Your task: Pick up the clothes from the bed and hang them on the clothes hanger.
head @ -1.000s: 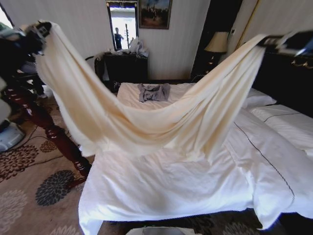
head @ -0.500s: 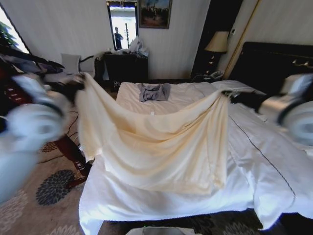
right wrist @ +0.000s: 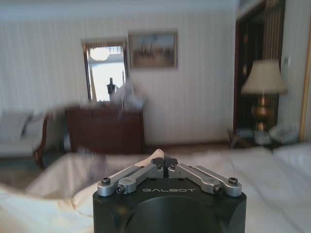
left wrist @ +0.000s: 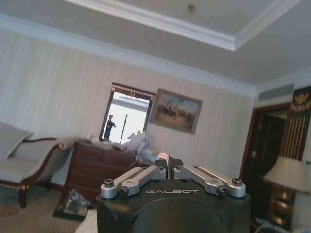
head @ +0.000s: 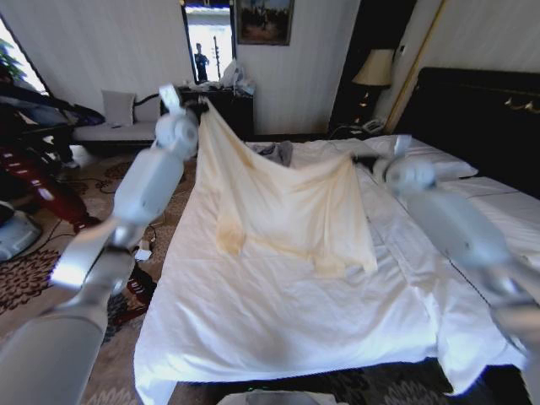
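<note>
Centre of the head view, the large pale cream-yellow thin-fabric garment (head: 287,202) hangs spread over the wide white-sheeted bed (head: 278,321), lifted clear. The left gripper (head: 202,103) pinches one top corner, the right gripper (head: 359,158) the other (both clamped on cloth). Next, probably, letting it go onto the bed.
</note>
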Robot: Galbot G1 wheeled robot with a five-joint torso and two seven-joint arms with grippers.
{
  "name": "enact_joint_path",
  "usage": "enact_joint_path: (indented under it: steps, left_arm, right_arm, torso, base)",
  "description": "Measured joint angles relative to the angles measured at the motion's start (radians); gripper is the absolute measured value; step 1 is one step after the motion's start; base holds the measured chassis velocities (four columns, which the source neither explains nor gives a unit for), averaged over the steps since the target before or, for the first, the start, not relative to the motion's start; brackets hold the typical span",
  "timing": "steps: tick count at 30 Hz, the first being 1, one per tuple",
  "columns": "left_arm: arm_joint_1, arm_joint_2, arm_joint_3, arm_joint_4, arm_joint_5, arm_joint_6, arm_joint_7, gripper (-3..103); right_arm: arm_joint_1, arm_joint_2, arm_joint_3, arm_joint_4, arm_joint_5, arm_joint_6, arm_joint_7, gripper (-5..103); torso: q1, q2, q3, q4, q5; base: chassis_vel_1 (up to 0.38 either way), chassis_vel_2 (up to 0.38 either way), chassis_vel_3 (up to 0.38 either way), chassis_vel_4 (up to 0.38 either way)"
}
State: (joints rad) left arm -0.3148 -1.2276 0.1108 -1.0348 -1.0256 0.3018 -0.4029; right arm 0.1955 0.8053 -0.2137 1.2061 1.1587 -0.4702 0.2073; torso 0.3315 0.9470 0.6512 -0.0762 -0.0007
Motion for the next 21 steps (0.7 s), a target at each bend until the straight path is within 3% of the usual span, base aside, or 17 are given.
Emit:
enact_joint_path:
  steps: [2, 6, 10, 11, 15, 17, 18, 20, 21]
  left_arm:
    - [-0.016, 0.009, -0.011, 0.002, -0.009, 0.0, -0.005, 2]
    - [0.01, 0.058, -0.024, -0.07, -0.037, 0.011, -0.032, 2]
    - [0.153, 0.219, -0.069, -0.39, -0.131, 0.054, -0.109, 2]
    - [0.153, 0.219, -0.069, -0.39, -0.131, 0.054, -0.109, 2]
    - [0.286, 0.435, -0.16, -0.714, -0.268, 0.098, -0.194, 2]
    - [0.291, 0.451, -0.169, -0.738, -0.283, 0.102, -0.203, 2]
    - [0.31, 0.522, -0.208, -0.844, -0.346, 0.122, -0.235, 2]
    - [0.341, 0.593, -0.259, -0.935, -0.412, 0.151, -0.263, 2]
    - [0.341, 0.593, -0.259, -0.935, -0.412, 0.151, -0.263, 2]
  right_arm:
    - [0.082, 0.017, -0.016, -0.044, 0.012, 0.007, -0.009, 0]
    - [0.106, 0.001, -0.016, -0.028, 0.035, 0.008, -0.009, 0]
    - [0.021, -0.099, 0.08, 0.167, 0.119, -0.044, 0.042, 0]
    - [0.021, -0.099, 0.08, 0.167, 0.119, -0.044, 0.042, 0]
    - [-0.175, -0.304, 0.295, 0.451, 0.256, -0.132, 0.103, 0]
    - [-0.195, -0.324, 0.317, 0.479, 0.27, -0.139, 0.106, 0]
    - [-0.272, -0.419, 0.419, 0.585, 0.324, -0.165, 0.117, 0]
    - [-0.322, -0.497, 0.507, 0.668, 0.4, -0.195, 0.147, 0]
    - [-0.322, -0.497, 0.507, 0.668, 0.4, -0.195, 0.147, 0]
  torso:
    - [0.0, 0.0, 0.0, -0.0012, 0.0001]
    - [0.0, 0.0, 0.0, -0.0016, 0.0009]
    - [0.0, 0.0, 0.0, -0.0006, 0.0004]
    - [0.0, 0.0, 0.0, -0.0006, 0.0004]
    - [0.0, 0.0, 0.0, -0.0006, 0.0005]
    - [-0.001, 0.0, 0.0, -0.0007, 0.001]
    - [-0.001, 0.0, -0.001, -0.0018, 0.0014]
    - [-0.001, 0.001, -0.001, -0.0023, 0.0008]
    - [-0.001, 0.001, -0.001, -0.0023, 0.0008]
  base:
    - [0.0, 0.0, 0.0, 0.0]
    - [0.0, 0.0, 0.0, 0.0]
    - [0.0, 0.0, 0.0, 0.0]
    - [0.0, 0.0, 0.0, 0.0]
    - [0.0, 0.0, 0.0, 0.0]
    - [0.0, 0.0, 0.0, 0.0]
    - [0.0, 0.0, 0.0, 0.0]
    - [0.0, 0.0, 0.0, 0.0]
    - [0.0, 0.0, 0.0, 0.0]
